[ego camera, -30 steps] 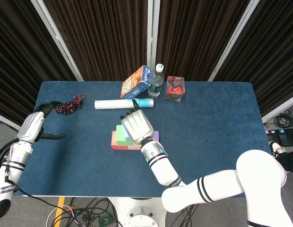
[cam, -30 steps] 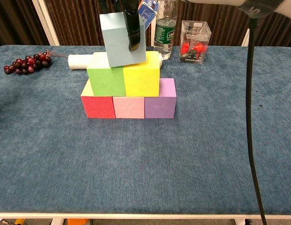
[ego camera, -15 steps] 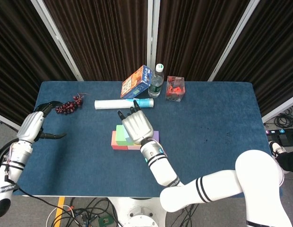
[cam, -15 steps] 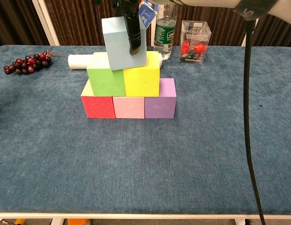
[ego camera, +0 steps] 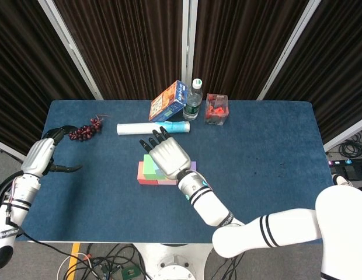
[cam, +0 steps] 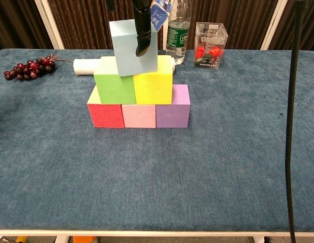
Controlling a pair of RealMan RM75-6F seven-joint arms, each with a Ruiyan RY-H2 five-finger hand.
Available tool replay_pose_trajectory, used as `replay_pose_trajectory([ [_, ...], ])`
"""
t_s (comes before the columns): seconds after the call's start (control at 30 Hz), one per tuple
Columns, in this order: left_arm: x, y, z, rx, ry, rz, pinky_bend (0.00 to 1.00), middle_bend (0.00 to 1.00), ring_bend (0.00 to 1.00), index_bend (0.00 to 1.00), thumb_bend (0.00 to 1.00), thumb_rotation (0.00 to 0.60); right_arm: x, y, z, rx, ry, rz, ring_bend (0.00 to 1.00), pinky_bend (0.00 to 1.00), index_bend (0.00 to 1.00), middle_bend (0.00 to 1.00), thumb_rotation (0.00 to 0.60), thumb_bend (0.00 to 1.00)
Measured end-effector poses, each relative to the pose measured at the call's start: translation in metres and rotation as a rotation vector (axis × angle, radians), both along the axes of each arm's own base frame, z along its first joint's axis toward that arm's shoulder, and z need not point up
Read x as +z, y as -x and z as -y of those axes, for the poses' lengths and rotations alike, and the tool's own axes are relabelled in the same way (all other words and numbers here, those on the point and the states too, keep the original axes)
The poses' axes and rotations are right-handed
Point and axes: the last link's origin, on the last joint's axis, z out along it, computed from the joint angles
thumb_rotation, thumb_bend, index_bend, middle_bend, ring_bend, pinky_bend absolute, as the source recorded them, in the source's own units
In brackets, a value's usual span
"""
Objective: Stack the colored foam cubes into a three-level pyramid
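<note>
A light blue cube (cam: 129,48) sits on top of a green cube (cam: 114,87) and a yellow cube (cam: 153,86). Below them is a row of a red cube (cam: 105,115), a pink cube (cam: 139,115) and a purple cube (cam: 173,107). My right hand (ego camera: 167,157) hovers over the stack with its fingers spread; its thumb (cam: 143,30) hangs in front of the blue cube's face. I cannot tell whether it touches. The hand hides most of the stack in the head view. My left hand (ego camera: 44,154) rests at the table's left edge, holding nothing.
Grapes (cam: 28,68) lie at the back left. A white roll (ego camera: 152,128), a printed box (ego camera: 168,100), a water bottle (cam: 176,30) and a clear box of red pieces (cam: 210,44) stand behind the stack on the blue table (cam: 157,182).
The light blue cube has come down a little but still sits tilted on the green and yellow cubes. My right hand's fingers have spread out. The left hand has not moved.
</note>
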Motion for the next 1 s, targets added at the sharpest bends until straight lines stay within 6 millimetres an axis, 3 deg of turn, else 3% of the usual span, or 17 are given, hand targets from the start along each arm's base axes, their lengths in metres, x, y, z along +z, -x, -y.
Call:
replay_pose_trajectory([
  [0.5,0.001,0.001,0.000,0.008,-0.004,0.001,0.09,0.12,0.16,0.17,0.06,0.600,0.005,0.014,0.019,0.086,-0.047,-0.032,0.00,0.00,0.01,0.21,0.600,0.03],
  [0.67,0.001,0.001,0.000,0.009,-0.003,0.002,0.09,0.12,0.16,0.17,0.06,0.600,0.003,0.017,0.020,0.095,-0.055,-0.049,0.00,0.00,0.09,0.26,0.600,0.04],
  [0.87,0.001,0.001,0.001,0.011,-0.007,0.006,0.09,0.12,0.16,0.17,0.06,0.600,0.002,0.015,0.022,0.103,-0.037,-0.032,0.03,0.00,0.28,0.39,0.600,0.06],
  [1.0,0.002,0.002,0.001,0.013,-0.009,0.007,0.09,0.12,0.16,0.17,0.06,0.600,0.002,0.013,0.022,0.107,-0.011,-0.017,0.06,0.00,0.31,0.40,0.600,0.06],
])
